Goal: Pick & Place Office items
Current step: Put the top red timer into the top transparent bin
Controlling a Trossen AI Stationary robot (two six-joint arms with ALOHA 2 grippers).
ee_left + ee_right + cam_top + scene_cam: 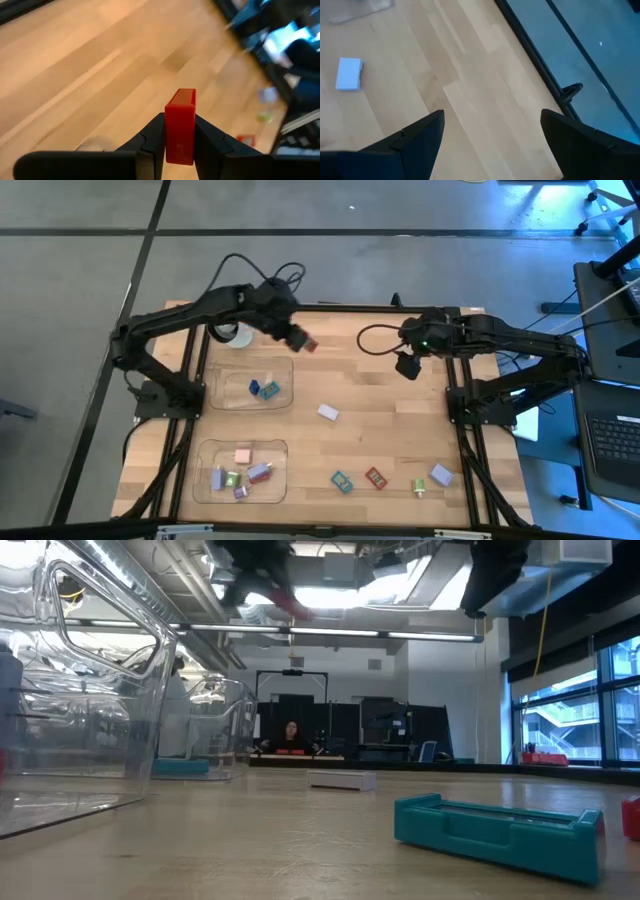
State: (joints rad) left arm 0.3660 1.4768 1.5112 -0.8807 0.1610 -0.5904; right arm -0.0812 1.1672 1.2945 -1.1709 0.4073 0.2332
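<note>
One red block [180, 125] sits pinched in my left jaws [179, 137], lifted above the desk [380, 420] for carrying to a tray [256, 385], while my right jaws [492, 135] hang spread, empty.

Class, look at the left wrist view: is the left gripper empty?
No. The left gripper is shut on a red block, which stands clamped between its two dark fingers above the wooden table.

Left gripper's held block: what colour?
Red; the small rectangular block shows best in the left wrist view.
</note>
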